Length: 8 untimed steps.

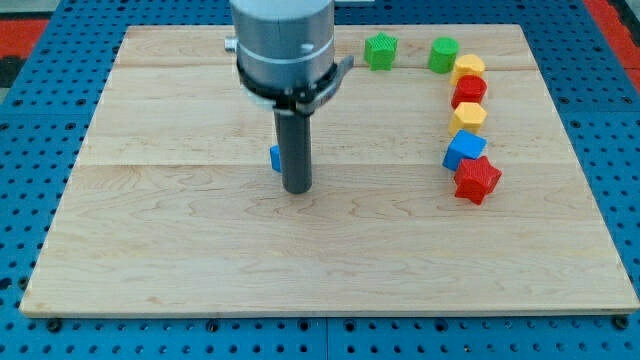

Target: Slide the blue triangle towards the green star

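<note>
Blue triangle [273, 157]: sitting left of frame centre, mostly hiding behind the rod, only a sliver of its left edge showing.
Tip [298, 189]: resting on the board just right of and slightly below the blue sliver, apparently touching or nearly so; gripping nothing, being a bare rod with nothing to open or close.
Handling: likely being light, rigid and easy to slide on smooth wood; probably spinning off if pushed on a corner, so pressing on the flat face at its lower left looks best.
Green star [380, 51]: lying in the upper middle, up and right of the triangle, well apart.
Other green block [443, 54]: sitting just right of the star, shape unclear.
Right-hand column: yellow block [468, 69], red block [469, 91], second yellow block [468, 116], blue cube [464, 150], red star [477, 179], curving down the right side.
Obstacles: nothing lying between triangle and star; rod itself standing on the triangle's near side, needing repositioning.
</note>
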Available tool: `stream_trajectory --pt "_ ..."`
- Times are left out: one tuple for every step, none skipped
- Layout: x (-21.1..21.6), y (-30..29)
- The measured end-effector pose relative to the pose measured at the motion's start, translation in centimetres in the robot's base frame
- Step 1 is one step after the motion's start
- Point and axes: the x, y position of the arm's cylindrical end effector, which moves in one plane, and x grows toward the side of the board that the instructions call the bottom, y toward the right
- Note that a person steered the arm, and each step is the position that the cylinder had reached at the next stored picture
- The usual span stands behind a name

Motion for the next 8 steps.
stream_trajectory --pt "-3.9 -0.9" --pt "-7.5 -1.0" --pt "-9.7 -1.0" --pt "-11.0 -1.0" --pt "-11.7 -1.1" --pt "-12.6 -4.5" --pt "-16.1 -1.0" --pt "-17.7 -0.7"
